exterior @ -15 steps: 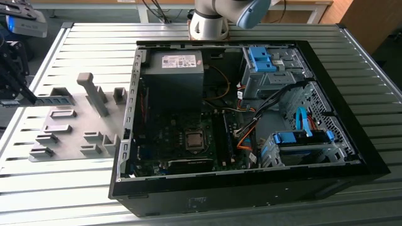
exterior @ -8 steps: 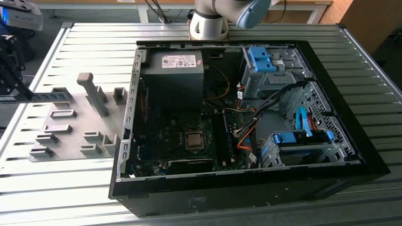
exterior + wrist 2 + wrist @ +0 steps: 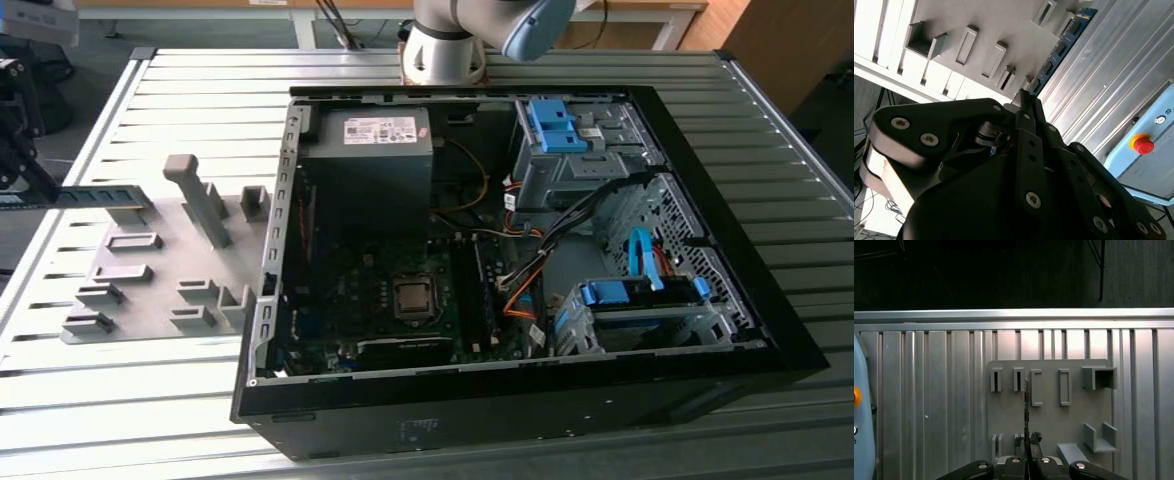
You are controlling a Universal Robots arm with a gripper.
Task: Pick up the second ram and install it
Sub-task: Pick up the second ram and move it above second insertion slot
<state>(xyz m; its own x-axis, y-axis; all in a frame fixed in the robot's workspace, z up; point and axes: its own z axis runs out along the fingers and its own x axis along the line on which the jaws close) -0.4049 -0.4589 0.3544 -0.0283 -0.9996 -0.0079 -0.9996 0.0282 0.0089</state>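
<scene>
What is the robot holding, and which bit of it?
The gripper holds the ram by one end. The rest of the stick pokes out over the grey plate.

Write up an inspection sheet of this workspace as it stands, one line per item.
Surface: slatted metal table carrying a grey fixture plate and an open computer case.
Job's things: the second ram is held by one end over the fixture plate, outside the case; it does not touch the plate.
Clutter: nothing seen.
Gripper: gripper shut on the second ram.
Cables: orange, black and blue wiring inside the case.
Surroundings: red stop button beside the table; arm base at the table's far edge in the exterior view.
</scene>
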